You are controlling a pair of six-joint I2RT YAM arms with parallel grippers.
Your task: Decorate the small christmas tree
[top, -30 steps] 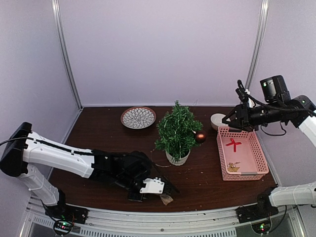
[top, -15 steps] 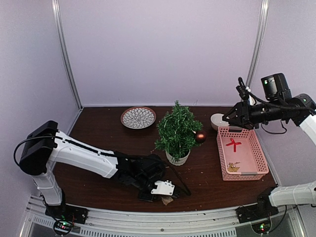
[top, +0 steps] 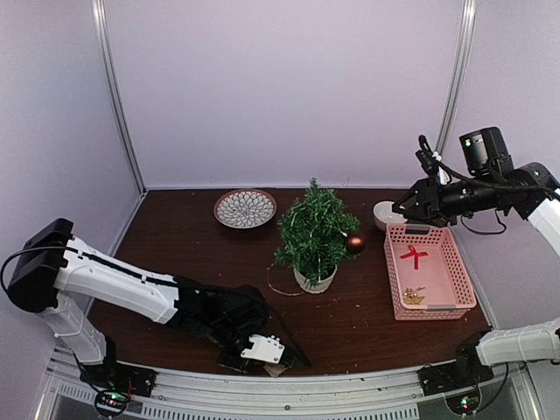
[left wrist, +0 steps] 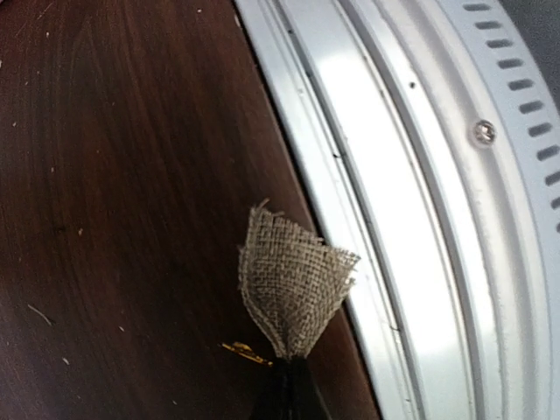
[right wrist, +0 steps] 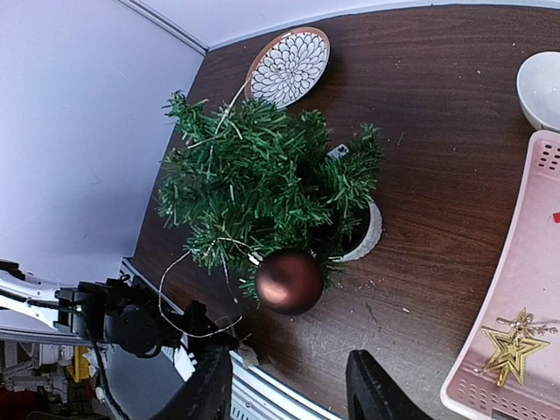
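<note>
The small christmas tree (top: 313, 229) stands mid-table in its white pot (top: 315, 282), with a brown ball (top: 354, 243) hanging on its right side. A thin wire (right wrist: 188, 297) trails from the tree (right wrist: 262, 184) toward the near edge. My left gripper (top: 282, 360) lies low at the table's front edge. It is shut (left wrist: 289, 374) on the pinched end of a fanned burlap piece (left wrist: 293, 280). My right gripper (top: 408, 208) hovers high, right of the tree. It is open (right wrist: 289, 394) and holds nothing, and the ball (right wrist: 289, 282) shows below it.
A pink basket (top: 459, 276) at the right holds a red bow (top: 414, 255) and a gold star (right wrist: 512, 346). A white bowl (top: 383, 213) sits behind it and a patterned plate (top: 245, 208) at the back left. The metal rail (left wrist: 411, 219) borders the front edge.
My left gripper has closed on the burlap piece and drawn back left toward the front rail. The right arm has barely moved.
</note>
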